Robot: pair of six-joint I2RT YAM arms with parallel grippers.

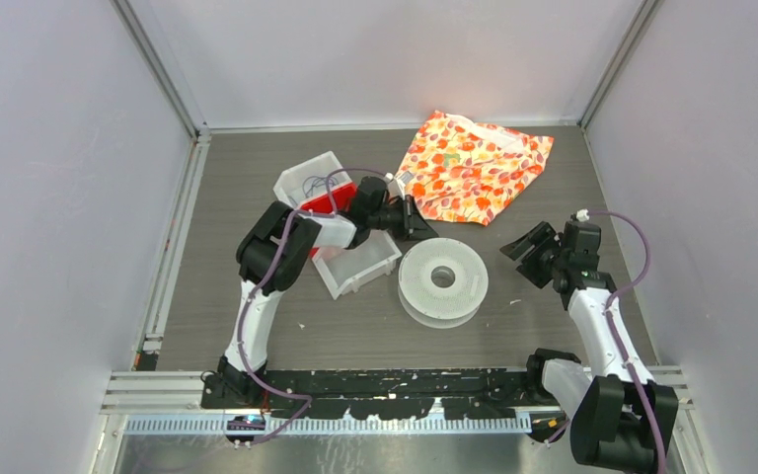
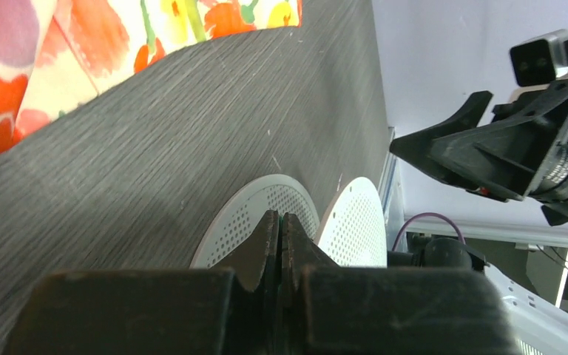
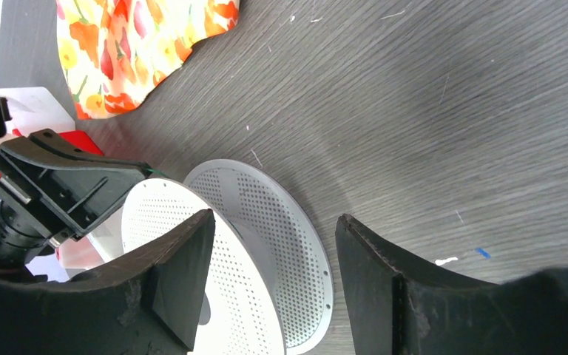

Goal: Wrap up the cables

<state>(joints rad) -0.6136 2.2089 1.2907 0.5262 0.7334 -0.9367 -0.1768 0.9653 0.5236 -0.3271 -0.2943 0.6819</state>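
Observation:
Thin dark cables (image 1: 312, 186) lie in loose squiggles inside a clear box (image 1: 301, 170) at the back left. My left gripper (image 1: 416, 222) (image 2: 279, 216) is shut, with a thin green strand of cable (image 2: 279, 244) pinched between its jaws. It hovers just behind the white perforated spool (image 1: 443, 281) (image 2: 355, 222). My right gripper (image 1: 525, 247) (image 3: 274, 216) is open and empty, to the right of the spool (image 3: 266, 222) and facing it. The cable's run from the left gripper to the box is hidden by the arm.
A second clear box (image 1: 357, 265) sits left of the spool, under the left arm, with a red object (image 1: 331, 202) beside it. A floral cloth (image 1: 474, 168) (image 3: 126, 52) lies at the back. Grey walls close in both sides.

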